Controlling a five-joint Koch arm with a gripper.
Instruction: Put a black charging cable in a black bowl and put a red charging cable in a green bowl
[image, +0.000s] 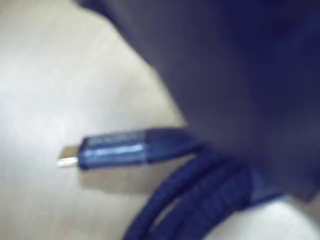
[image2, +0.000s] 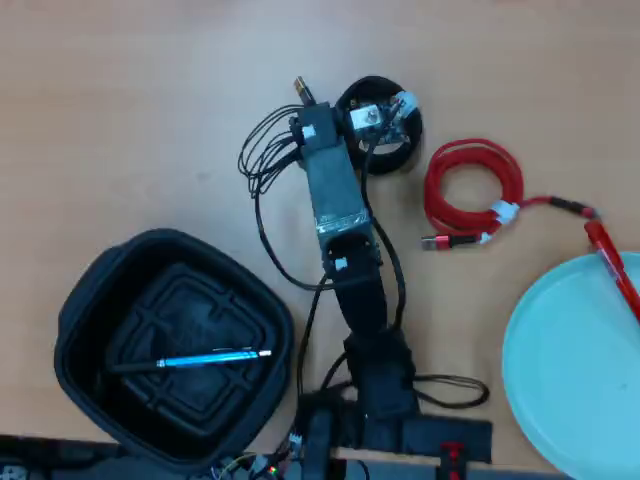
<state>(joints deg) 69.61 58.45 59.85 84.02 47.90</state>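
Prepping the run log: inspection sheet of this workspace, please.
Surface: wooden table, bare around the things.
Job's things: black charging cable coiled under the arm's head; red charging cable coiled on the table; black bowl and green bowl, neither holding a cable.
Clutter: blue pen in the black bowl; red stick across the green bowl's rim.
Grippers: tool over the black coil, state unclear.
Cables: robot wires looped beside the arm.
Surroundings: electronics and wires at the table's edge.
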